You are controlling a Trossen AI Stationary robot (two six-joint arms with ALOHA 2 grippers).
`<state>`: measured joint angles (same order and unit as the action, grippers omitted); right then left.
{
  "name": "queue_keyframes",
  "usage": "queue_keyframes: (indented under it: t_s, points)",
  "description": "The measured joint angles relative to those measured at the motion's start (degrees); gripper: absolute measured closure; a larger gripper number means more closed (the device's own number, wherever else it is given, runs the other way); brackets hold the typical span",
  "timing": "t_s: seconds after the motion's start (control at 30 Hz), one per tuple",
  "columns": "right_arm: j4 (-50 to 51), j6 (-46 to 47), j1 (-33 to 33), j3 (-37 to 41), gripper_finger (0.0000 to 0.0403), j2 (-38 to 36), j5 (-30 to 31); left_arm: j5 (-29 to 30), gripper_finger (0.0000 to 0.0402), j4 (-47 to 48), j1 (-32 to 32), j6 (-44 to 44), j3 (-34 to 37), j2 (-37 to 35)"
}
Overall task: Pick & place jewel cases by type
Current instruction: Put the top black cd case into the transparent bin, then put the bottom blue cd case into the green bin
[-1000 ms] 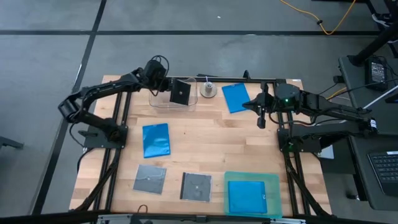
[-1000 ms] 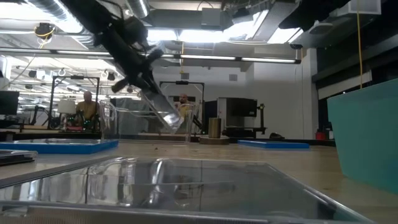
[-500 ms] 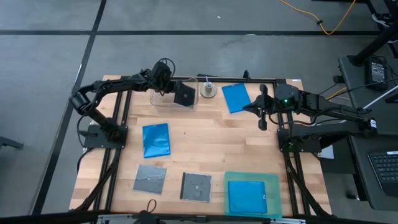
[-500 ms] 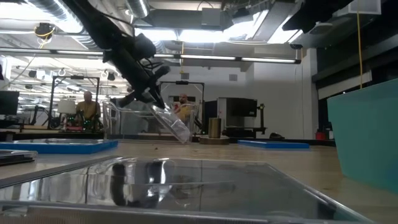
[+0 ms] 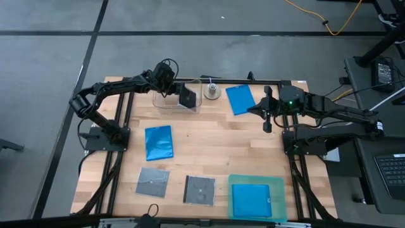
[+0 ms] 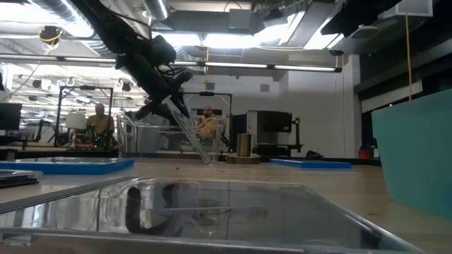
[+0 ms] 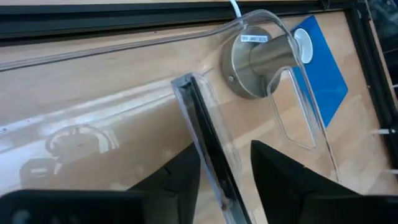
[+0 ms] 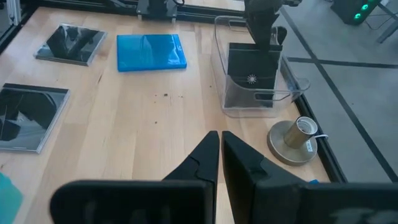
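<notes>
Left gripper (image 5: pixel 179 95) is letting go of a grey-black jewel case (image 5: pixel 186 96), now tipped steeper into the clear tub (image 5: pixel 158 103) at the table's far edge.

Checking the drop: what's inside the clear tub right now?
One grey-black jewel case stands on edge inside the clear tub, loose between the left gripper's open fingers. Tub floor beneath the case is hidden.

Loose between the left gripper's open fingers, the grey-black jewel case (image 8: pixel 252 72) is glossy plastic; around it, the clear plastic tub (image 8: pixel 229 102) gleams; below, matt planked wooden table (image 5: pixel 209 144).
</notes>
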<state>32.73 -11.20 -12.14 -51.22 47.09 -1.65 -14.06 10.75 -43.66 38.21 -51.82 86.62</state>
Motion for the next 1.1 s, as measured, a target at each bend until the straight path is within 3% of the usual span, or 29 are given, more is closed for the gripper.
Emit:
queue_keyframes:
  t_s: [0.17, 0.33, 0.5, 0.8, 1.1]
  points:
    - [0.0, 0.0, 0.0, 0.0, 0.0378, 0.0, 0.0, 0.2, 0.024, 3.6, 0.0, -0.6, -0.3, -1.2]
    - [0.0, 0.0, 0.0, 0.0, 0.0378, 0.0, 0.0, 9.2, 0.0229, 13.4, -0.1, -7.6, -2.5, -4.1]
    - [0.0, -0.1, 0.0, 0.0, 0.0378, 0.0, 0.0, 11.1, 0.0228, 17.5, -0.1, -9.5, -4.8, -8.7]
    - [-1.3, -0.5, 0.0, 0.0, 0.0378, 0.0, 0.0, 12.0, 0.0228, 21.1, 2.0, -3.6, -5.5, -19.8]
    - [-3.7, 0.7, 0.0, 0.0, 0.0378, 0.0, -0.1, 20.5, 0.0229, 38.8, 12.9, 4.2, -5.5, -28.8]
